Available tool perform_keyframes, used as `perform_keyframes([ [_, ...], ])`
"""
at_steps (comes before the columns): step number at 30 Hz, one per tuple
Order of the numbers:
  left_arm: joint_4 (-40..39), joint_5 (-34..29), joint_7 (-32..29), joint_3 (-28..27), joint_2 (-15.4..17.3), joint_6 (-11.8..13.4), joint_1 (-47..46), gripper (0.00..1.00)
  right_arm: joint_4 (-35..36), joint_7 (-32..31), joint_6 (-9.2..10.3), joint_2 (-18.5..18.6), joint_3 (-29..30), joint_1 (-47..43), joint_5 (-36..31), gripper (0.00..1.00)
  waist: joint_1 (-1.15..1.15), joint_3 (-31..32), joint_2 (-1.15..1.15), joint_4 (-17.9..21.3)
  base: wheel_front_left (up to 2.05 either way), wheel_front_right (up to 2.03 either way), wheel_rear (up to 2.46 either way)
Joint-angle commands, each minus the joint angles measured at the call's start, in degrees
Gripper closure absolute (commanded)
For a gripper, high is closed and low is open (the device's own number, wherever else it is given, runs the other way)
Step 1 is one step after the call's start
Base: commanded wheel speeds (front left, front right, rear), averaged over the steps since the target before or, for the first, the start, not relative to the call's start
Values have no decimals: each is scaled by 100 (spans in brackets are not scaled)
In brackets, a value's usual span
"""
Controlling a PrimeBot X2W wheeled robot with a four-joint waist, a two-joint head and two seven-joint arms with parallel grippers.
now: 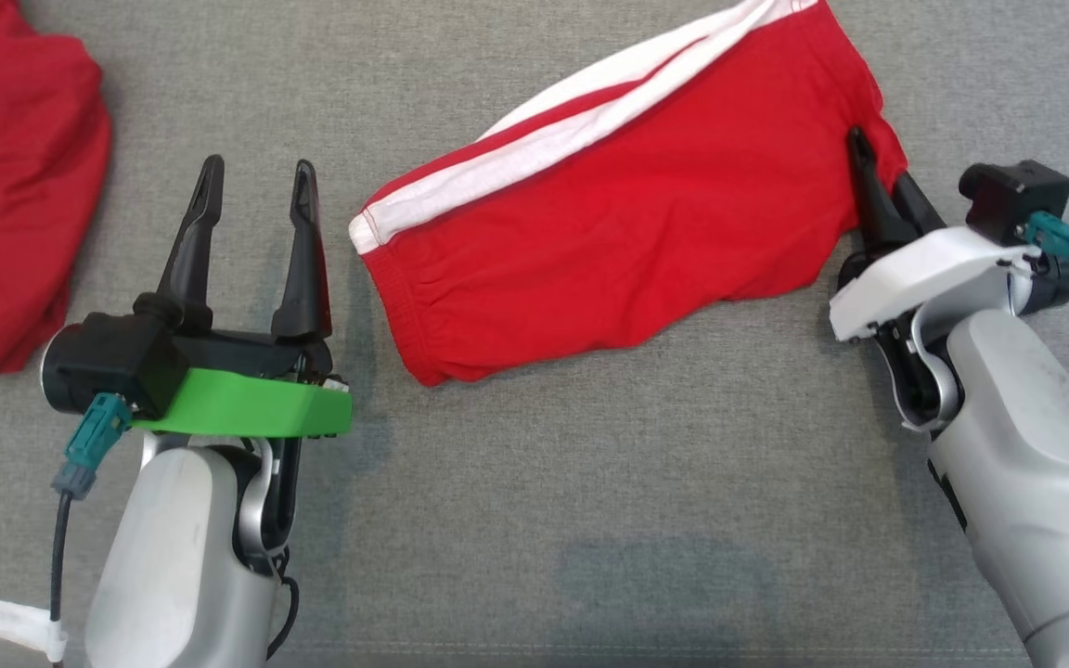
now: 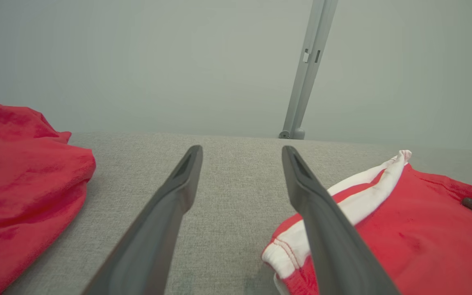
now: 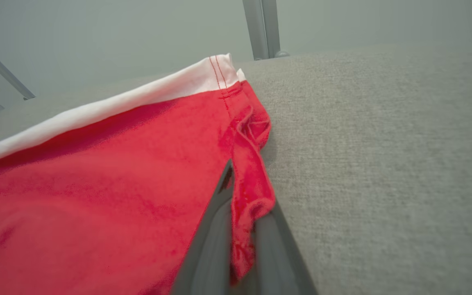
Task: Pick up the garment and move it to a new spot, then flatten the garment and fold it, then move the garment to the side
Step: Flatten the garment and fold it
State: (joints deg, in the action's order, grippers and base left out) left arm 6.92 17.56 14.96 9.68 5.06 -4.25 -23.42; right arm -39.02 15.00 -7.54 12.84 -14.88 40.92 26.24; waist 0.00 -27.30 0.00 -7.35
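On grey cloth (image 1: 590, 464), right pincer (image 1: 880, 160) apparently clamps the red garment (image 1: 646, 213); left pincer (image 1: 259, 167) gapes.

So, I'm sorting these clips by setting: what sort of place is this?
Likely a robot test lab, not a home: a grey fabric-covered table, a bare metal post against a blank wall, and a garment plus another red cloth laid out.

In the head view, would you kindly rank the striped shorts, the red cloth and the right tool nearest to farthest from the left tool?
1. Striped shorts: just right of the left tool.
2. Red cloth: to its left, slightly farther.
3. Right tool: far right, gripping the shorts.
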Motion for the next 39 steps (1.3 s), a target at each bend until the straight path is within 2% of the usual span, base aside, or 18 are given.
perform_keyframes([
  [1, -20, -30, 25, -16, 53, 27, 79, 0, 18, 5, 10, 19, 77, -298, 29, 100, 0, 105, 0, 130, 0, 0, 0],
  [4, -47, -58, 21, -51, 120, 70, 195, 0, 559, 20, 10, -65, 443, -747, -38, 100, 0, 200, 0, 301, 0, 0, 0],
  [10, -188, -10, -92, -121, 228, 181, 458, 0, 1485, 25, 9, -464, 1330, -1878, -231, 100, 0, 377, 0, 619, 0, 0, 0],
  [15, -361, 30, -233, -139, 292, 231, 616, 0, 1722, 26, 9, -706, 1762, -2334, -316, 100, 0, 429, 0, 794, 0, 0, 0],
  [20, -458, 35, -322, -99, 311, 271, 680, 0, 1836, 27, 9, -786, 1795, -2267, -500, 100, 0, 477, 0, 842, 0, 0, 0],
  [24, -482, 49, -356, -47, 302, 272, 704, 0, 2163, 27, 7, -846, 1510, -2112, -721, 100, 0, 566, 0, 815, 0, 0, 0],
  [31, -473, 86, -358, 58, 239, 280, 754, 0, 2906, -233, 7, -968, -41, -1708, -807, 100, 0, 682, 0, 674, 0, 0, 0],
  [32, -466, 91, -352, 82, 226, 276, 747, 0, 2947, -275, 7, -977, -282, -1671, -739, 100, 0, 687, 0, 638, 0, 0, 0],
  [33, -466, 91, -352, 82, 226, 276, 747, 0, 2947, -275, 7, -977, -282, -1671, -739, 100, 0, 687, 0, 638, 0, 0, 0],
  [35, -429, 100, -332, 133, 199, 255, 746, 0, 2964, -348, 7, -984, -759, -1609, -594, 100, 0, 714, 0, 552, 0, 0, 0],
  [39, -359, 136, -298, 201, 162, 231, 701, 0, 2647, -439, 7, -976, -1478, -1465, -269, 100, 0, 682, 0, 386, 0, 0, 0],
])
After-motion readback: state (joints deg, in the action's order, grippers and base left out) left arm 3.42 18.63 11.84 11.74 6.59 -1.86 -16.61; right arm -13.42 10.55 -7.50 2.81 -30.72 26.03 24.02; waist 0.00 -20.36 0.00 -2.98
